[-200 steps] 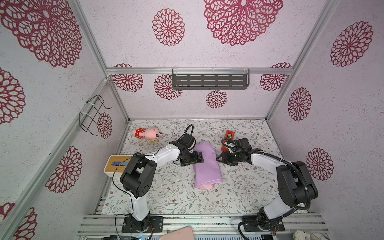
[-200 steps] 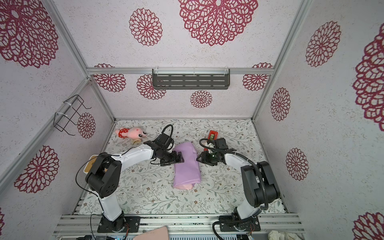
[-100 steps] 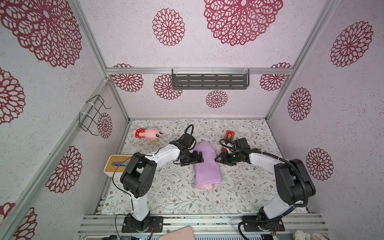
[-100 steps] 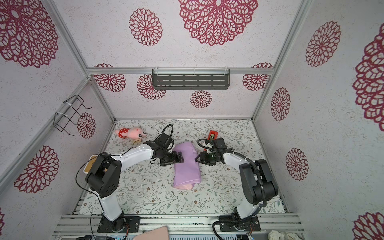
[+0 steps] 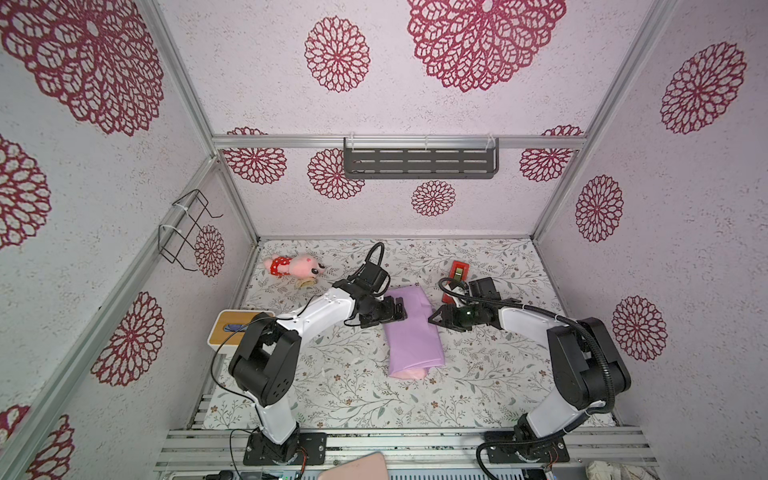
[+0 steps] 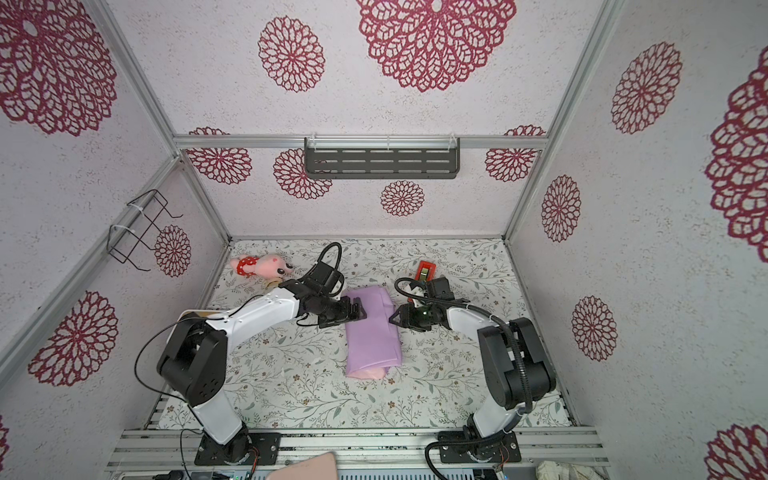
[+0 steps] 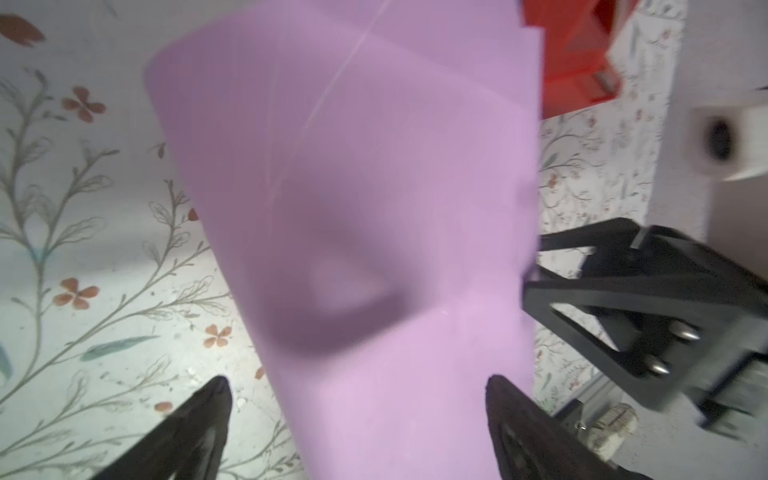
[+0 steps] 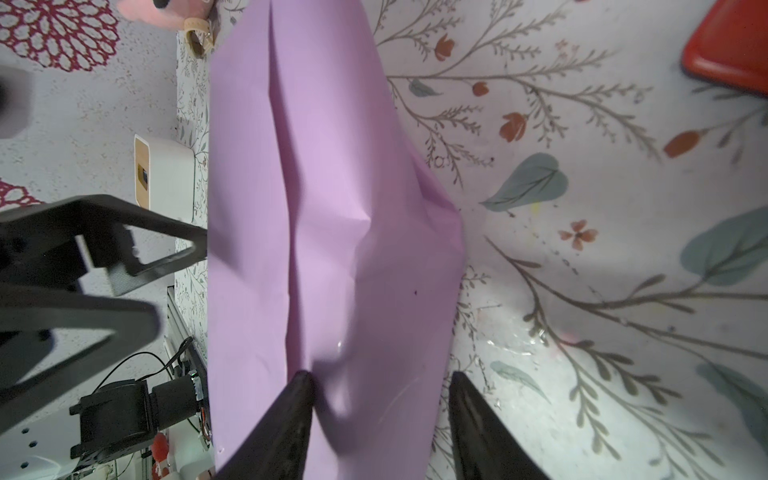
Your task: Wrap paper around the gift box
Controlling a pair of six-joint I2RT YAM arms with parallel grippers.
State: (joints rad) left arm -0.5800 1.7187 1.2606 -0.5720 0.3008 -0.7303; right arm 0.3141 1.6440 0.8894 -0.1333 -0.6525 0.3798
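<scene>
Lilac paper [image 8: 332, 208] between fingers [image 8: 291, 432] (perhaps touching)

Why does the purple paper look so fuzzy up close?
In the left wrist view the paper is soft, close to the lens, with a dark shadow patch; in the right wrist view its creases look sharper; in both top views it is crisp, evenly lit.

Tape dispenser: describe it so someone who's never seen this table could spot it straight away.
Start at the floral tabletop and look toward its far side, below the dark wall shelf. Right of the lilac paper bundle, partly behind the right arm, lies the tape dispenser. It is the only bright-red, boxy thing; the plush toy far left is rounded and pink.
</scene>
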